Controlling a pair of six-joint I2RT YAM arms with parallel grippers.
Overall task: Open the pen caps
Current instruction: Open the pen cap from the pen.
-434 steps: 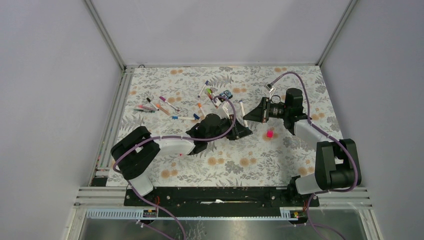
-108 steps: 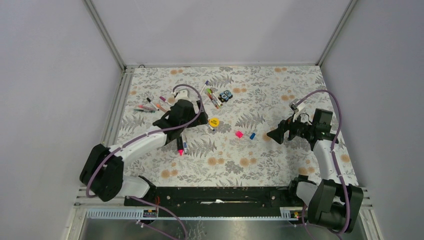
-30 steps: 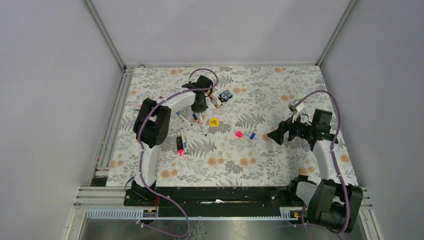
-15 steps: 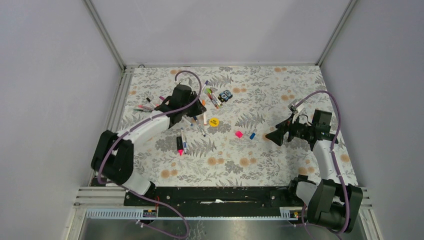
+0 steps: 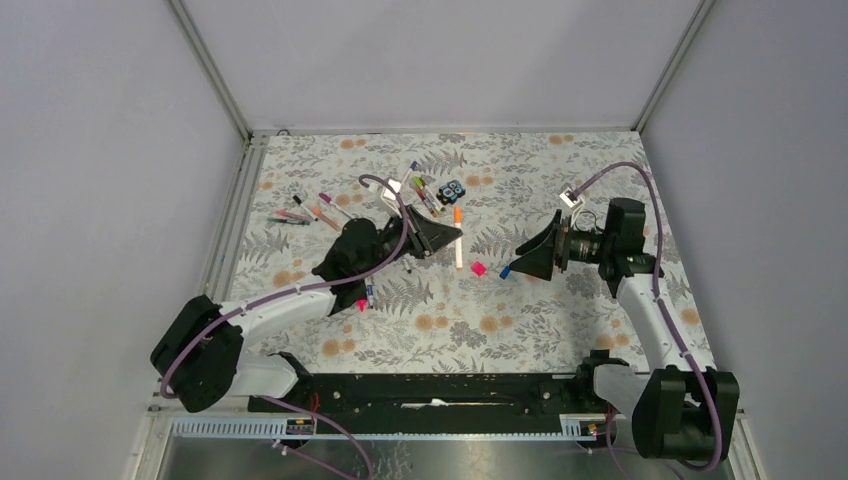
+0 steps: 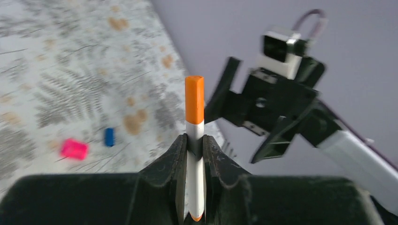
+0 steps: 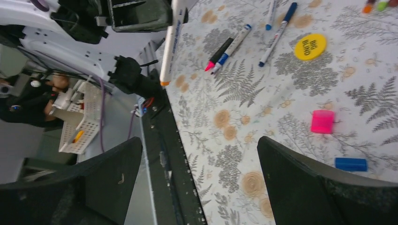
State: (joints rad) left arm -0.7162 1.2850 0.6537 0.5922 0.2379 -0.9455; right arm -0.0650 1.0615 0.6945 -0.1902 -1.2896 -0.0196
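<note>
Two hands meet around the loose pink cap (image 5: 478,268). The left hand (image 5: 448,237) pinches the white barrel of one pen (image 5: 459,258) just on the left arm's side of that cap, lifted off the bench (image 5: 500,330), with its orange cap (image 6: 194,100) standing clear of the fingers. The right hand (image 5: 520,258), jaws spread wide and holding nothing, hovers on the pink cap's other side. The step in hand looks like the uncapping of this pen, whose cap is not yet off. Next, I judge, the right hand must line up on the white barrel and press shut on it, and the left must then let go and move to the orange cap. Counted: one pen held; two loose caps, the pink one and one blue cap (image 5: 505,271) just beside it; one pink-and-black highlighter (image 7: 219,54); one yellow disc (image 7: 309,46); one black-and-blue block (image 5: 452,189) well beyond the pink cap. The other pens (image 5: 320,211), farther off, are too small to count surely.
</note>
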